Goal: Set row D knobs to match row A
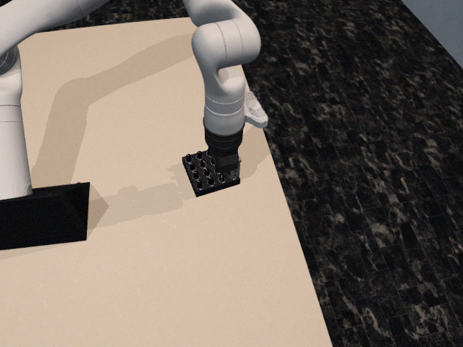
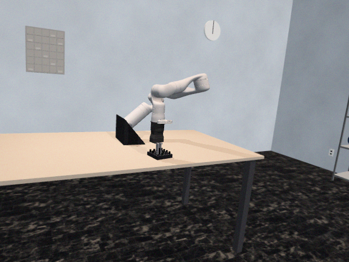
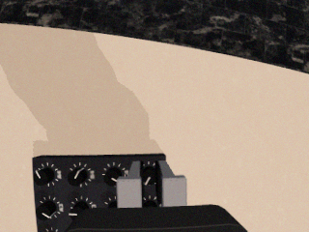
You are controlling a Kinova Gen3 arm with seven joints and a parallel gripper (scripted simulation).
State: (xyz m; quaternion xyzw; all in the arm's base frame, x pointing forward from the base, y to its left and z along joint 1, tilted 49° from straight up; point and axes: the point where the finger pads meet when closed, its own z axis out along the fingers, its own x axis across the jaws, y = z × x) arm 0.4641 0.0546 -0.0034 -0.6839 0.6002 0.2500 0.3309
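The knob box sits on the table, just left of the middle in the top view, just below the middle in the exterior view and along the lower left of the wrist view; the arm comes down over it from above. The gripper is clenched on a knob at the box's upper right corner in the wrist view, one finger on each side; that knob's white line slants from upper right to lower left. In the same view the upper left knob has its line toward the upper left; the next one has a slanting line, and the third shows its line at the lower right; lower knobs are partly hidden by the gripper. A black stand holds the arm's base at the left of the top view; a round clock hangs at the upper right of the exterior view.
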